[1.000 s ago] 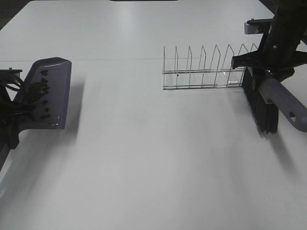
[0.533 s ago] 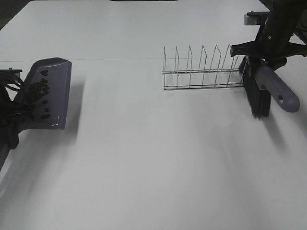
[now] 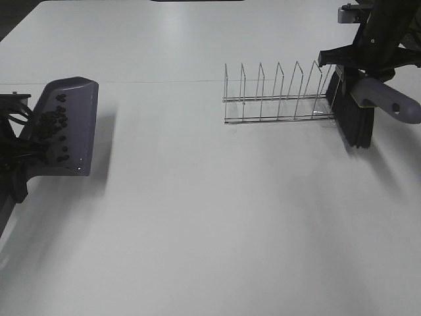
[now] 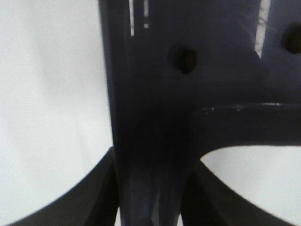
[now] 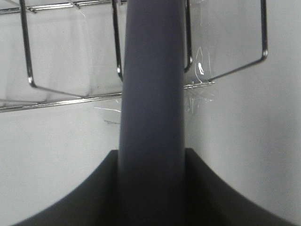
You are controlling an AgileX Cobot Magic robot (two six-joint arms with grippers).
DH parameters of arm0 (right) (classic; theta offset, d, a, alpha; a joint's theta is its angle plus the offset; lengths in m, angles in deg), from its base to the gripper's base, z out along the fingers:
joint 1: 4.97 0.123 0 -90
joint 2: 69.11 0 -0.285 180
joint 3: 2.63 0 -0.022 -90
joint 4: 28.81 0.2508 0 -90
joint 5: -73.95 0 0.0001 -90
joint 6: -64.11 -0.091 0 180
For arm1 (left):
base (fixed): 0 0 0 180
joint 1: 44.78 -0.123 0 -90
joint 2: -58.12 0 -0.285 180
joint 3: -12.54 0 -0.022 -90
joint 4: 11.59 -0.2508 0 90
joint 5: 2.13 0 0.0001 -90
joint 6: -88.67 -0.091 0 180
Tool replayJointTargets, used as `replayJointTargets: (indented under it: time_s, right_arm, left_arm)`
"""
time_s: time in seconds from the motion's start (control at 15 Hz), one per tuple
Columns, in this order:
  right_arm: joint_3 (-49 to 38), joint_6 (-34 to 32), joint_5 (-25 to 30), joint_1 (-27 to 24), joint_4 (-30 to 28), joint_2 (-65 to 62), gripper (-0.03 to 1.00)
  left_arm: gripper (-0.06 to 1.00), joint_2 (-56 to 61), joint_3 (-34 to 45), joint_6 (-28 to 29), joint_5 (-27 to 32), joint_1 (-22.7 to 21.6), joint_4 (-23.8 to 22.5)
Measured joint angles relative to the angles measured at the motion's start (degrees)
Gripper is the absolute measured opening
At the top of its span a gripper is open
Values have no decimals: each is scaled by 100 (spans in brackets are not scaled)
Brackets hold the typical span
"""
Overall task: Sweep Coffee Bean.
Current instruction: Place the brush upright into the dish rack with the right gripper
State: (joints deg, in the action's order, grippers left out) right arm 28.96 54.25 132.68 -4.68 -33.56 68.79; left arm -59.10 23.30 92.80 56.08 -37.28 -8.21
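A purple-grey dustpan (image 3: pixel 69 125) sits at the left edge of the high view, tilted, with the coffee beans (image 3: pixel 54 125) heaped in it toward its handle. My left gripper (image 3: pixel 14 155) is shut on the dustpan's handle (image 4: pixel 150 155); two beans (image 4: pixel 187 59) show in the left wrist view. At the far right, my right gripper (image 3: pixel 362 66) is shut on the grey handle (image 3: pixel 388 100) of a brush (image 3: pixel 354 115), whose black bristles point down at the table by the rack's right end. The right wrist view shows the brush handle (image 5: pixel 153 94) between the fingers.
A wire dish rack (image 3: pixel 279 95) stands right of centre, its right end beside the brush; it also shows in the right wrist view (image 5: pixel 61 92). The white table (image 3: pixel 210 217) spreads bare between dustpan and rack. A thin line (image 3: pixel 158 81) crosses the table.
The right gripper has swung the brush: its handle went from pointing toward the front right to lying more level, and the bristles moved back closer to the rack's end. The dustpan stayed still.
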Motion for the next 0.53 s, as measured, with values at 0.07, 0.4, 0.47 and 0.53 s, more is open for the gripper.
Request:
replayJointTargets:
  time_s: [0.07,0.4,0.47,0.53]
  right_arm:
    - [57,0,46,0,0,0,31]
    - [103,0,126,0,0,0,31]
    - [120,0,189,0,0,0,31]
    - [120,0,189,0,0,0,31]
  left_arm:
    - [33,0,0,0,0,0,0]
    - [33,0,0,0,0,0,0]
    - [33,0,0,0,0,0,0]
    - [33,0,0,0,0,0,0]
